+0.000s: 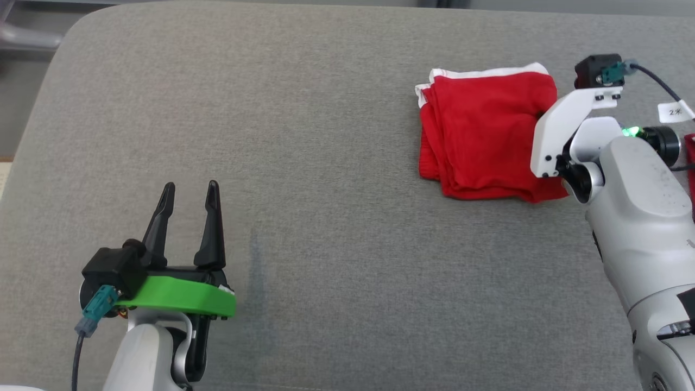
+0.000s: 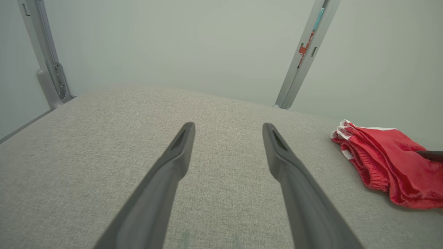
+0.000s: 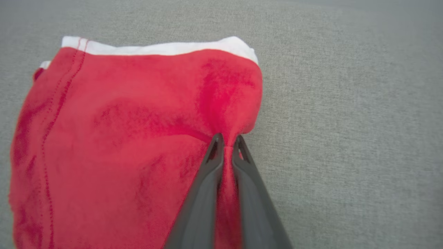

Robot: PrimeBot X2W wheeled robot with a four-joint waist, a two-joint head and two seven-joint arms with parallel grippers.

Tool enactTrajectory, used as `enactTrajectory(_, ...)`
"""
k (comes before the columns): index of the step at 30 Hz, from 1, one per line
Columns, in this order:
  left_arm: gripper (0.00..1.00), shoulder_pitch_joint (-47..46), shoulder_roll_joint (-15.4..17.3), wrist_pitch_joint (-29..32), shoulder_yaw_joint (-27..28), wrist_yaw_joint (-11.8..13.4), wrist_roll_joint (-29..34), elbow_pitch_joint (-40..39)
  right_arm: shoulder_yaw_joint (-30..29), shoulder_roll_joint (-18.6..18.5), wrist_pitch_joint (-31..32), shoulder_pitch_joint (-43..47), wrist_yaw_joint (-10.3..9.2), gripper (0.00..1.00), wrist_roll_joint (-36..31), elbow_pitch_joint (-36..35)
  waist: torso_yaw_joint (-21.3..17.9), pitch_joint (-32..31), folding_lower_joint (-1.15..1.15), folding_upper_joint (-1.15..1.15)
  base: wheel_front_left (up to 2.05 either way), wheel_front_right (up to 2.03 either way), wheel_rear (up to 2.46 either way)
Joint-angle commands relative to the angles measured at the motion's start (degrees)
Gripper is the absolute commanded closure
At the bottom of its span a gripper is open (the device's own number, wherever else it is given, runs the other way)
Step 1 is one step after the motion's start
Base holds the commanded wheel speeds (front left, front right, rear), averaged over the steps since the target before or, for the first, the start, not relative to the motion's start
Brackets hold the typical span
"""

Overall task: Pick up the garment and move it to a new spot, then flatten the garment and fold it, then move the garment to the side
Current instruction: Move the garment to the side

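Observation:
The garment is a red cloth with a white band, folded into a small stack at the right of the grey surface; it also shows as the garment and the garment. My right gripper is shut on a pinch of the garment's right edge, the fabric bunched between its fingers. In the head view the right arm's white wrist bracket covers that edge and hides the fingers. My left gripper stands open over bare surface at the lower left, far from the garment, also seen as the left gripper.
The grey padded surface spans the whole head view with a rounded far-left corner. Metal frame posts rise behind its far edge against a pale wall. A red strip shows at the right border.

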Motion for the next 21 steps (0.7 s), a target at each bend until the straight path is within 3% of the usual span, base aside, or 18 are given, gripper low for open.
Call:
enactTrajectory(1, 0.00, 1.09, 0.41, -0.15, 0.27, -0.13, 0.29, -0.25, 2.36, -0.53, 0.67, -0.84, -0.09, 1.00, 1.13, -1.51, -4.07, -2.63, 0.00, 0.00, 0.00, 0.00, 0.00)
enactTrajectory(4, 0.00, 1.51, 0.59, -0.15, 0.24, -0.13, 0.22, -0.31, 9.87, -2.64, 4.66, -0.34, -0.09, 1.00, 5.65, -5.55, -6.44, -3.70, 0.00, 0.00, 0.00, 0.00, 0.00)
enactTrajectory(10, 0.00, 2.18, 1.33, -0.15, 0.27, -0.13, 0.51, -0.86, 19.48, -14.73, 13.69, 1.78, -0.09, 1.00, 15.76, -19.10, -11.48, -4.60, 0.00, 0.00, 0.00, 0.00, 0.00)
enactTrajectory(15, 0.00, 1.55, 1.96, -0.15, -0.13, -0.13, 0.34, -1.58, 18.74, -24.19, 17.96, 5.29, -0.10, 1.00, 19.00, -26.40, -14.87, -3.37, 0.00, 0.00, 0.00, 0.00, 0.00)
enactTrajectory(21, 0.00, -0.93, 3.49, -0.15, -1.56, -0.13, 0.26, -2.62, 14.37, -28.93, 15.17, 8.37, -0.10, 1.00, 15.75, -28.44, -17.06, 0.99, 0.00, 0.00, 0.00, 0.00, 0.00)
